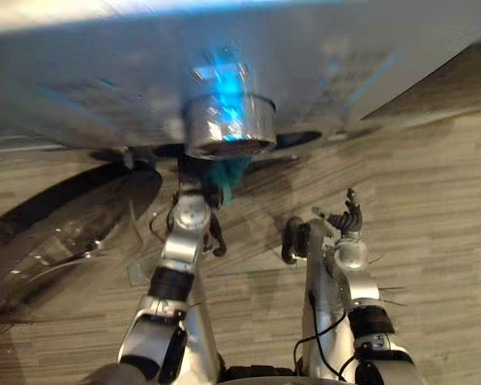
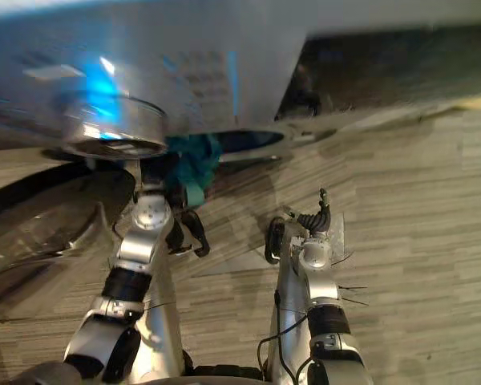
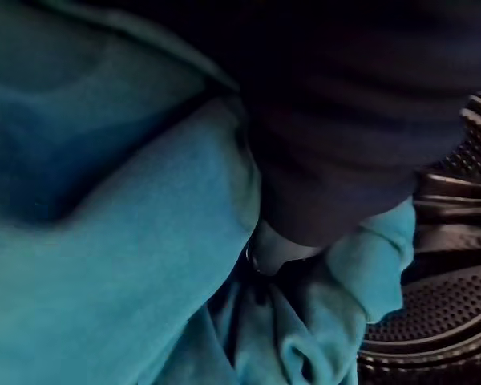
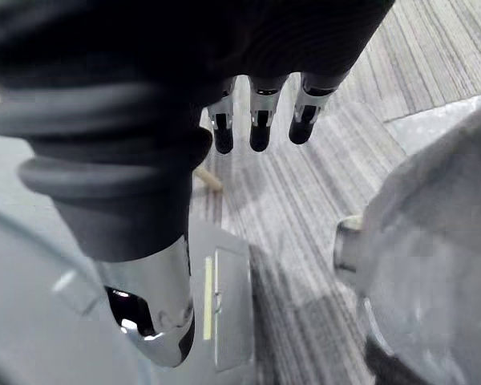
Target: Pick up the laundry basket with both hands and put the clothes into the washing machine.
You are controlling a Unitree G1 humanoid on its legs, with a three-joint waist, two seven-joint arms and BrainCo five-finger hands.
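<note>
Feeding teal garment [image 3: 144,265] into washing machine [image 1: 305,64] drum [image 3: 445,321] at 12 o'clock, by look of it. Left hand [image 1: 210,195] buried in cloth, gripping it. Right hand [image 1: 346,218] at 4 o'clock, released, empty, likely kept clear. Door [image 1: 64,224] open at 9 o'clock for access.

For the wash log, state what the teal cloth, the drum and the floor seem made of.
Teal cloth: soft matte fabric, perhaps fleece or jersey; it falls in thick rounded folds without sheen.
Drum: likely metal, dark here; rows of tiny holes and raised ribs.
Floor: grey-brown streaked strips, laminate or vinyl by the look, possibly carpet tile.
</note>
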